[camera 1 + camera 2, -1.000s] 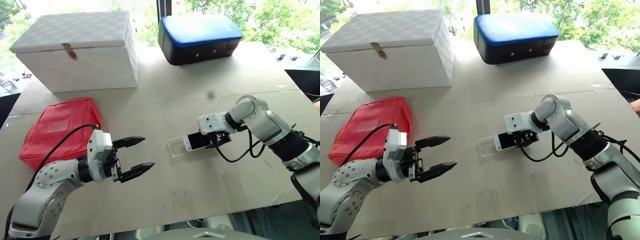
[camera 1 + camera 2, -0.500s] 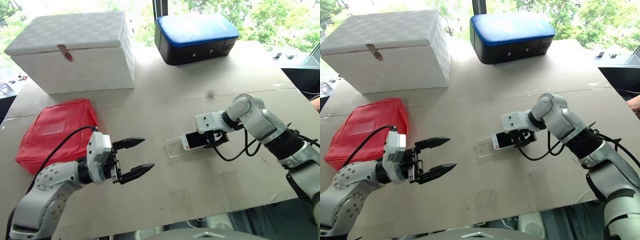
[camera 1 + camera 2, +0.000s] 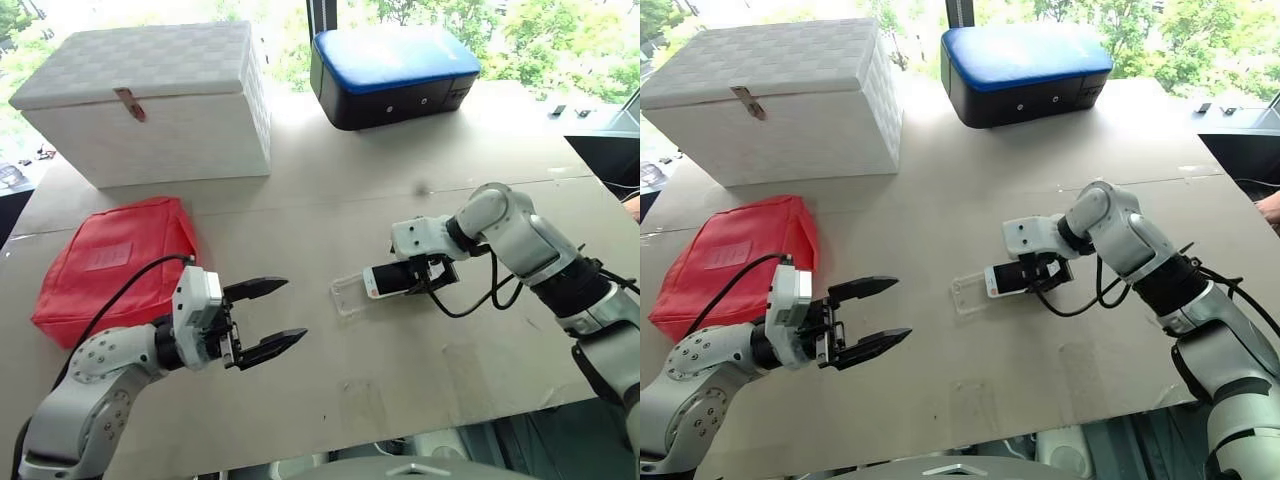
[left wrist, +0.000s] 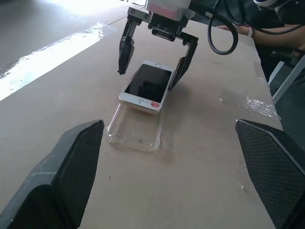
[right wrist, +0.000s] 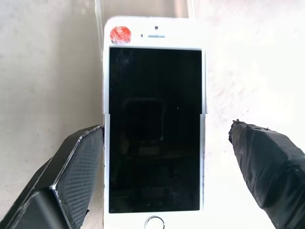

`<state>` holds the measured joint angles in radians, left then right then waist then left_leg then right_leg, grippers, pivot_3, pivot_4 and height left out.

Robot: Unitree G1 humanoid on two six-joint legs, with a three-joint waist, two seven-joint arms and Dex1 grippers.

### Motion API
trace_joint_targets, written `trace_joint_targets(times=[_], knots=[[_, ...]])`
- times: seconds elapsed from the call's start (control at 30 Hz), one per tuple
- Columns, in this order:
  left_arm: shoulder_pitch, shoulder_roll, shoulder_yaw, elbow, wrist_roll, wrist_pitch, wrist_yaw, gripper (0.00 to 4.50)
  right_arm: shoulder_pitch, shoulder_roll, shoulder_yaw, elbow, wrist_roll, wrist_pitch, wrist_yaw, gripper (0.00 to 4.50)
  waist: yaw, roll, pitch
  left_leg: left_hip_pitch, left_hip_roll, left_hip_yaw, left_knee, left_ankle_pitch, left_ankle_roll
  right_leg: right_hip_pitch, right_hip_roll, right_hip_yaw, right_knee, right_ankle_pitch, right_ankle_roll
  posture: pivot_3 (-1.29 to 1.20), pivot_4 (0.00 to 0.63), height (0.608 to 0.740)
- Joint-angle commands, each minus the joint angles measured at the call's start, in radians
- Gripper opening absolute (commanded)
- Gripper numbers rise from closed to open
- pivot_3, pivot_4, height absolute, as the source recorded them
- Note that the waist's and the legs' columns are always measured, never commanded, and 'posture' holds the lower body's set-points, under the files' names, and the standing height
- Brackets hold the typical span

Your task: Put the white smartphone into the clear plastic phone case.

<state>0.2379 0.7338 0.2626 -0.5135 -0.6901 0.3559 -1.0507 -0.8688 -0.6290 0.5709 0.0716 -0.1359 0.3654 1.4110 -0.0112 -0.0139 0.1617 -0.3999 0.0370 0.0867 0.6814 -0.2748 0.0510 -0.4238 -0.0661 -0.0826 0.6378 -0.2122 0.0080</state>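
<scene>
A slim white smartphone with a dark glossy screen (image 4: pixel 147 86) lies face up on the brown cardboard-covered tabletop (image 3: pixel 400 340), its earpiece half resting over the clear plastic phone case (image 4: pixel 135 130), which sits flat partly under it toward the robot's left. The phone is not seated: only about half its length overlaps the shell, while the end with the round home button lies outside it on the right. The right gripper (image 4: pixel 153 56) hangs over that end with its two black fingers spread wide, one on each side of the phone and touching neither long edge, as the right wrist view makes plain. Nothing is held. The left gripper (image 3: pixel 268 317) hovers near the front of the tabletop, well apart from the case, its fingers also wide and empty.

The step in hand appears to be the insertion itself, caught between pushes. The next move likely calls for the right gripper to close on or press behind the phone and slide it leftward along its length until all four corners drop inside the raised rim. The light shell may skid away under that push, so the idle left gripper could usefully brace its far end. A red fabric pouch (image 3: pixel 115 262), a white woven box (image 3: pixel 150 100) and a blue-topped case (image 3: pixel 395 75) stand clear of the work.
</scene>
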Motion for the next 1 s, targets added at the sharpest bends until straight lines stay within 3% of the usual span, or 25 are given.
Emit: trace_joint_targets(times=[0.03, 0.2, 0.57, 0.7, 0.97, 1.0], knots=[[-0.009, -0.002, -0.006, -0.008, 0.003, -0.018, -0.006, 4.50, 0.014, -0.009, -0.033, -0.026, 0.010, -0.070, -0.009, 4.46, 0.000, 0.000, 0.000, 0.000, 0.000, 0.000, 0.000, 0.000, 0.000, 0.000, 0.000, 0.000, 0.000, 0.000, 0.000, 0.00, 0.150, 0.740], [-0.025, 0.005, -0.009, 0.000, 0.003, -0.013, -0.010, 4.50, 0.017, 0.000, -0.034, -0.002, 0.009, -0.151, -0.024, 4.46, 0.000, 0.000, 0.000, 0.000, 0.000, 0.000, 0.000, 0.000, 0.000, 0.000, 0.000, 0.000, 0.000, 0.000, 0.000, 0.00, 0.150, 0.740], [-0.034, 0.008, -0.019, -0.009, -0.002, -0.004, 0.000, 4.50, 0.023, 0.007, -0.027, 0.016, 0.016, -0.145, -0.016, 4.46, 0.000, 0.000, 0.000, 0.000, 0.000, 0.001, 0.000, 0.000, 0.000, 0.000, 0.000, 0.000, 0.000, 0.000, 0.000, 0.00, 0.150, 0.740], [-0.027, 0.009, -0.015, -0.021, -0.006, 0.002, 0.007, 4.50, 0.020, 0.003, -0.031, 0.008, 0.023, -0.110, -0.006, 2.63, 0.000, 0.000, 0.000, 0.000, 0.000, 0.000, 0.000, 0.000, 0.000, 0.000, 0.000, 0.000, 0.000, 0.000, 0.000, 0.00, 0.150, 0.740], [-0.028, 0.007, -0.017, -0.033, -0.011, 0.010, 0.020, 4.50, 0.019, -0.021, -0.033, -0.015, 0.018, -0.053, 0.006, 2.63, 0.000, 0.000, 0.000, 0.000, 0.000, 0.000, 0.000, 0.000, 0.000, 0.000, 0.000, 0.000, 0.000, 0.000, 0.000, 0.00, 0.150, 0.740], [-0.028, 0.008, -0.017, -0.034, -0.012, 0.011, 0.020, 4.50, 0.016, -0.017, -0.040, -0.018, 0.032, -0.039, 0.009, 3.00, 0.000, 0.000, 0.000, 0.000, 0.000, 0.000, 0.000, 0.000, 0.000, 0.000, 0.000, 0.000, 0.000, 0.000, 0.000, 0.00, 0.150, 0.740]])
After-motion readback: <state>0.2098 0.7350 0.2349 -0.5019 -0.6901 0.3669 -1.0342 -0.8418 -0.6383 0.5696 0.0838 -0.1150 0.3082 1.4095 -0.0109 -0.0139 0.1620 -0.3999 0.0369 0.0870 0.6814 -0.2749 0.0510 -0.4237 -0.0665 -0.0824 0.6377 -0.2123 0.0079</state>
